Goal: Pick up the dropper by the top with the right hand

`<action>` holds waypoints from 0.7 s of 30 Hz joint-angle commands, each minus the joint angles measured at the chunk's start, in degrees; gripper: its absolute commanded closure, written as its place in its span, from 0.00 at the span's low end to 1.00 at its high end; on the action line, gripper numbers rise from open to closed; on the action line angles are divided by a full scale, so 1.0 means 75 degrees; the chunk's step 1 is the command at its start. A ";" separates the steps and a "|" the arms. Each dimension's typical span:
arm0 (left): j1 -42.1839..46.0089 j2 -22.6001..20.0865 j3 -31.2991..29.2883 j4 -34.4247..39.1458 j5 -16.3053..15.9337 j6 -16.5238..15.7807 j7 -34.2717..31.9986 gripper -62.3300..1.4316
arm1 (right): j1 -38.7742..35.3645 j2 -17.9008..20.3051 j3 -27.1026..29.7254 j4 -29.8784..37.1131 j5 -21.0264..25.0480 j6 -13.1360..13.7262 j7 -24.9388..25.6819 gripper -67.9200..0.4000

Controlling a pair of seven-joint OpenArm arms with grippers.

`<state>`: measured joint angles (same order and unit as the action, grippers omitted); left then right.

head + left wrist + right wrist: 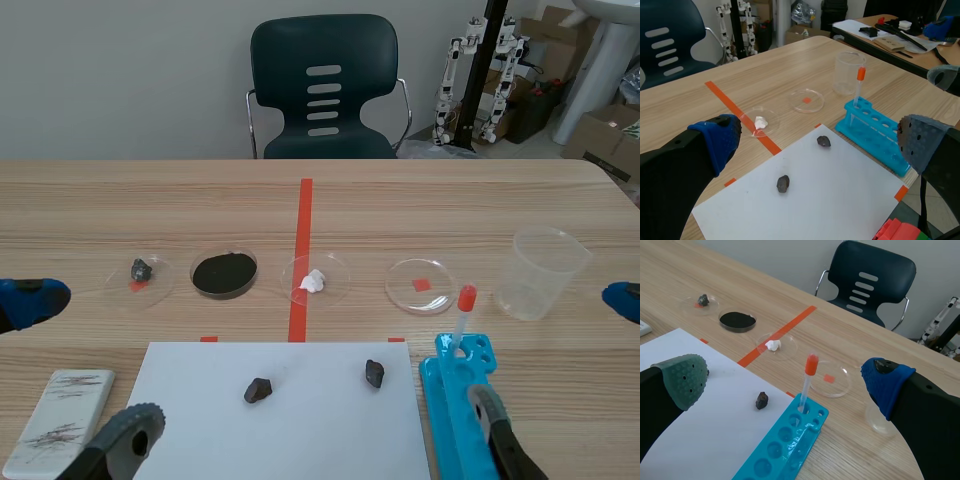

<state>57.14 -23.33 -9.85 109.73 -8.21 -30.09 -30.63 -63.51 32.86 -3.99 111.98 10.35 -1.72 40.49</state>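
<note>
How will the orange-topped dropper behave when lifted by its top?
The clear dropper with orange bulb stands upright in the blue plastic rack, so it likely lifts straight out, lightly. The bulb looks soft; it may squash.

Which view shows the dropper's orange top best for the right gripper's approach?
Right wrist view: the dropper stands in the blue rack, large and unobstructed, just ahead of the open right gripper. Scene view shows it small; left wrist view shows it farther off.
</note>
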 commanded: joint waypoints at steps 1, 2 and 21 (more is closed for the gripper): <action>-0.0009 0.0017 0.0009 0.0178 -0.0102 -0.0015 -0.0140 0.00 | 0.0198 -0.0003 0.0020 -0.0128 0.0163 0.0003 0.0154 0.04; -0.0009 0.0017 0.0009 0.0178 -0.0102 -0.0015 -0.0140 0.00 | 0.0289 -0.0003 0.0020 -0.0233 0.0245 0.0023 0.0178 0.04; -0.0009 0.0017 0.0009 0.0178 -0.0102 -0.0015 -0.0140 0.00 | 0.3200 -0.0003 -0.0437 -0.2838 0.0251 0.1708 0.0912 0.04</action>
<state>57.14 -23.33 -9.85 109.73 -8.21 -30.09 -30.63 -40.34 32.82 -7.05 89.97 11.84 10.70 46.44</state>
